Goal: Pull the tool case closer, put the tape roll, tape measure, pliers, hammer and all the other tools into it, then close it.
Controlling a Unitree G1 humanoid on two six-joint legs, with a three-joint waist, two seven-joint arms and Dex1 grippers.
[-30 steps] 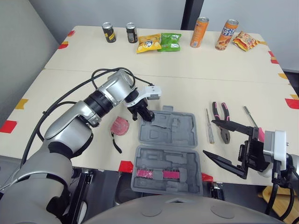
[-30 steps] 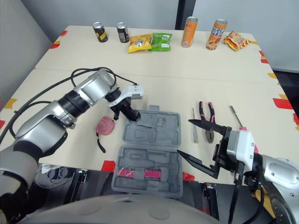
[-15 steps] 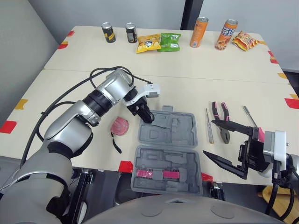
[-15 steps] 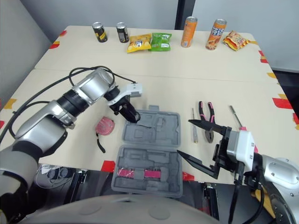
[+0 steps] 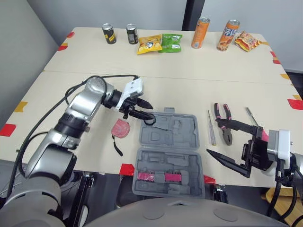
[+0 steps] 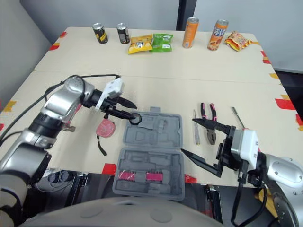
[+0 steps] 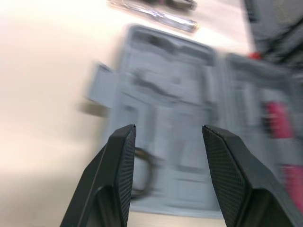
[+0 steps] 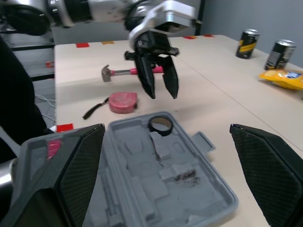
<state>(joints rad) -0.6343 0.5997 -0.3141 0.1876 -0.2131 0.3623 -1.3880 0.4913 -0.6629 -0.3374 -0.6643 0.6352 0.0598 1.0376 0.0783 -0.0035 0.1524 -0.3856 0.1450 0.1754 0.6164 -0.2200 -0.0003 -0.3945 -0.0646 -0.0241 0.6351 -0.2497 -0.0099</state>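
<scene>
The grey tool case (image 5: 171, 152) lies open at the table's front edge, with its lid half hanging over the edge. The black tape roll (image 5: 149, 119) rests in its far left corner. My left gripper (image 5: 147, 112) hovers open just left of and above the roll (image 8: 161, 125), with nothing between its fingers. The red tape measure (image 5: 121, 127) lies left of the case. A pink-handled hammer (image 8: 119, 72) lies further left. Right of the case lie the pliers (image 5: 223, 124) and a screwdriver (image 5: 211, 126). My right gripper (image 5: 229, 144) stands open near the front right edge, empty.
Another slim tool (image 5: 252, 117) lies right of the pliers. Drink cans (image 5: 200, 32) and snack bags (image 5: 162, 43) line the table's far side. Red and yellow tape marks (image 5: 296, 104) dot the table's edges.
My left gripper has drawn back to the left from the case's corner and turned sideways. The tape roll now lies free in the case. The right gripper has barely moved.
</scene>
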